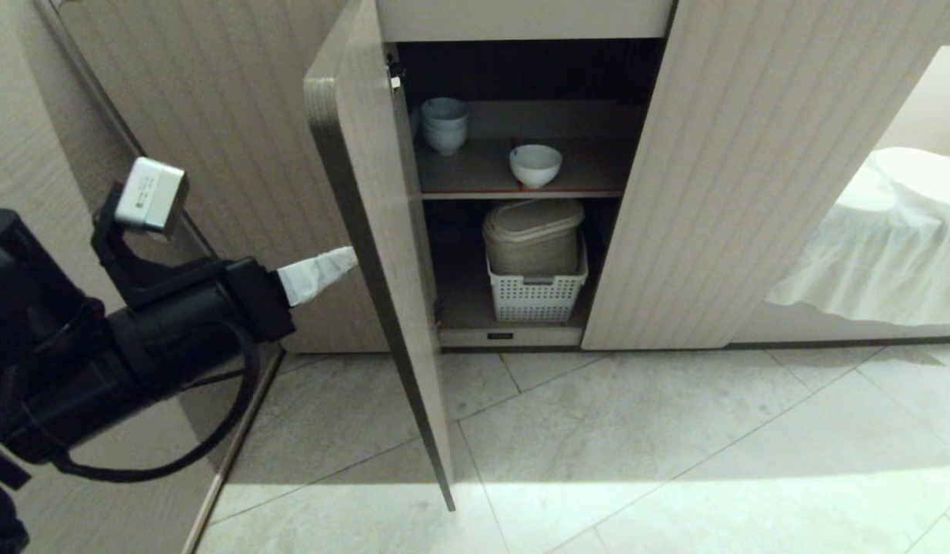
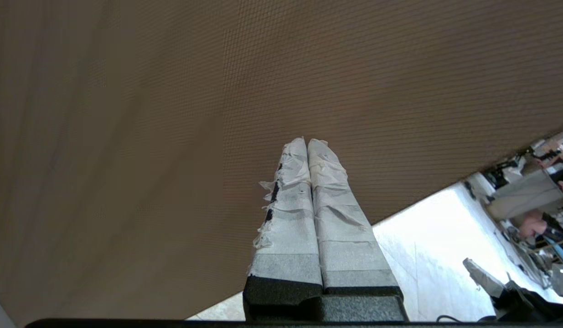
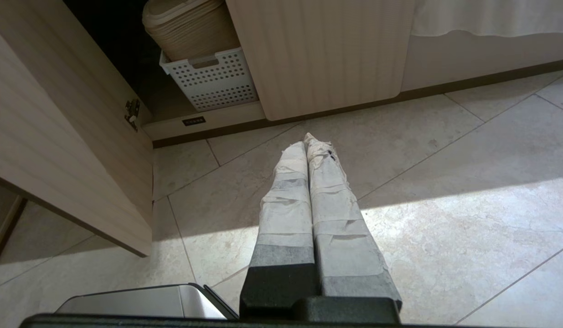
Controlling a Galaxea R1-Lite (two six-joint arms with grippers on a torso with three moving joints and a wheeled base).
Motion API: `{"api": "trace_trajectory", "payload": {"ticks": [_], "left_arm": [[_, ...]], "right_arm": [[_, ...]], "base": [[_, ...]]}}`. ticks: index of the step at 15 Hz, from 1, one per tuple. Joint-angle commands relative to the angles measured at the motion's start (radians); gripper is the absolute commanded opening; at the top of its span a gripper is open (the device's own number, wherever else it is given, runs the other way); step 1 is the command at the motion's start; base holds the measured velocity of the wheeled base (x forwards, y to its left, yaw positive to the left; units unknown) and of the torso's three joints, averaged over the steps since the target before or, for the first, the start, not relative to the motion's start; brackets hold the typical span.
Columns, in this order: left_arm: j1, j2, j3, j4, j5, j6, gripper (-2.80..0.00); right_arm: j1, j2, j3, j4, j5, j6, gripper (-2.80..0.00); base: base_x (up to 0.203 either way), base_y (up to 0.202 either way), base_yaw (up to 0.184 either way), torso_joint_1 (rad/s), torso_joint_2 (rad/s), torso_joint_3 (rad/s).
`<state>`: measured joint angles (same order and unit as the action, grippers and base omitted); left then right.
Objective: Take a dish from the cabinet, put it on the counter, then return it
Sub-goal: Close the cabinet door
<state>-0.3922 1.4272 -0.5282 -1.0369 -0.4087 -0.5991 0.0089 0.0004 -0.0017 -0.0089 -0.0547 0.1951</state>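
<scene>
While left gripper (image 1: 350,260) sits pinched empty behind the open cabinet door (image 1: 382,254), swing round its edge. Spread wide before reaching dish (image 1: 535,165) at shelf's front edge.

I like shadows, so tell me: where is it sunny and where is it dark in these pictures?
Head view: the top of the cabinet is darkest, and the open door throws a shadow on the floor, sunlit nearer the camera. Right wrist view: a bright sun patch crosses the tiles beside the right gripper. Left wrist view: the left gripper faces a dim brown panel.
</scene>
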Motion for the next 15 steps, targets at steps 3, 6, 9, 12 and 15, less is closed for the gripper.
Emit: {"api": "trace_trajectory", "payload": {"ticks": [3,6,9,12,15], "left_arm": [[-0.009,0.105,-0.06,-0.025,0.01,-0.005,-2.8],[-0.029,0.161,-0.115,-0.033,0.011,-0.007,-2.8],[-0.053,0.223,-0.182,-0.034,0.011,-0.007,-2.8],[-0.065,0.286,-0.257,-0.034,0.012,-0.007,-2.8],[-0.081,0.344,-0.332,-0.034,0.03,-0.007,-2.8]], "right_arm": [[0.0,0.0,0.0,0.0,-0.001,0.001,-2.8],[0.0,0.0,0.0,0.0,-0.001,0.001,-2.8],[0.0,0.0,0.0,0.0,0.0,0.001,-2.8],[0.0,0.0,0.0,0.0,0.0,0.001,-2.8],[0.0,0.0,0.0,0.0,0.001,0.001,-2.8]], "base": [[0.0,0.0,0.0,0.0,0.0,0.0],[0.0,0.0,0.0,0.0,0.0,0.0],[0.0,0.0,0.0,0.0,0.0,0.0],[0.0,0.0,0.0,0.0,0.0,0.0],[0.0,0.0,0.0,0.0,0.0,0.0]]}}
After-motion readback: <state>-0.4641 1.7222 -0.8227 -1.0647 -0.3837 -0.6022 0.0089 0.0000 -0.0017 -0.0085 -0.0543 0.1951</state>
